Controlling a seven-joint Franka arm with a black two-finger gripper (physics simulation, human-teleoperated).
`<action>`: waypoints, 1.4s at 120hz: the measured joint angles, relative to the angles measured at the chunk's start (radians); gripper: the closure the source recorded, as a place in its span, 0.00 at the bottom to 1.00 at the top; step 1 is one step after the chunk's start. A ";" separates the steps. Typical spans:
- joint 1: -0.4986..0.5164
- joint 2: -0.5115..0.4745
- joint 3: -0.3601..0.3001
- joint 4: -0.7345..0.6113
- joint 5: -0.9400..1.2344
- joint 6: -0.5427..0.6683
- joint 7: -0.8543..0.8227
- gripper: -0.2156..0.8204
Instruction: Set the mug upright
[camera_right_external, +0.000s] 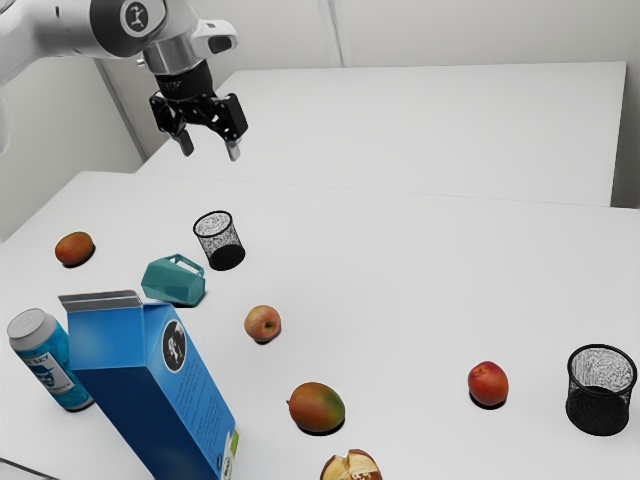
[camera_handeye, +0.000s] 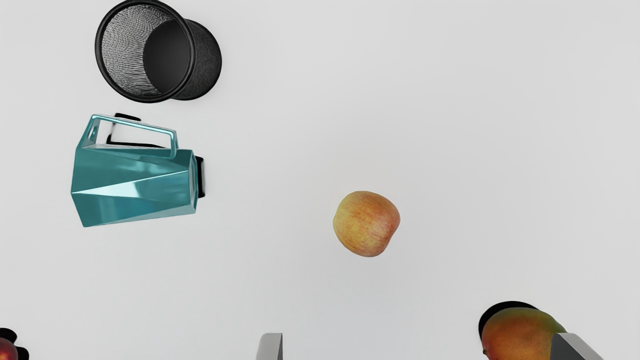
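The teal mug (camera_right_external: 174, 281) lies on its side on the white table, between the blue carton and a black mesh cup in the exterior view. In the wrist view the mug (camera_handeye: 135, 185) shows its faceted side, with the handle facing the mesh cup. High above the table, toward the exterior view's upper left, hangs the gripper (camera_right_external: 210, 150), well apart from the mug. Its two fingertips (camera_handeye: 415, 345) stand wide apart in the wrist view, holding nothing.
Beside the mug stands a mesh cup (camera_right_external: 219, 240); an apple (camera_right_external: 263, 323) lies nearby. A tall blue carton (camera_right_external: 150, 390) and a can (camera_right_external: 52, 360) stand close. Mangoes (camera_right_external: 75, 248) (camera_right_external: 316, 407), a red fruit (camera_right_external: 488, 383) and another mesh cup (camera_right_external: 600, 390) are farther off.
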 joint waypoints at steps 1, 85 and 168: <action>0.000 0.000 0.000 0.000 0.000 0.000 0.000 0.23; 0.133 -0.066 0.000 -0.058 -0.004 -0.049 0.031 0.23; 0.404 0.126 -0.002 0.071 -0.049 -0.066 0.240 0.24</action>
